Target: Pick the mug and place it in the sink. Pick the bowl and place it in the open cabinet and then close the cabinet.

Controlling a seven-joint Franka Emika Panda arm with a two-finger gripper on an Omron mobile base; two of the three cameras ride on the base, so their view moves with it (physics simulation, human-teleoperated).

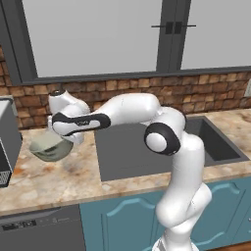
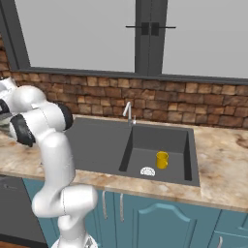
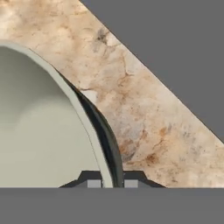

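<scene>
Marbled counter: the bowl is seen resting here, left of the sink.
Mug: already stood in the basin, near the drain.
Gripper: closed on the bowl's rim, one fingertip inside the wall, one outside.
Key relation: the bowl is held by its rim, off to one side of the hand, so a straight lift is judged enough before the cabinet is sought.

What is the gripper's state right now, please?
Gripper: shut on the bowl, its fingertips pinching the rim.
</scene>
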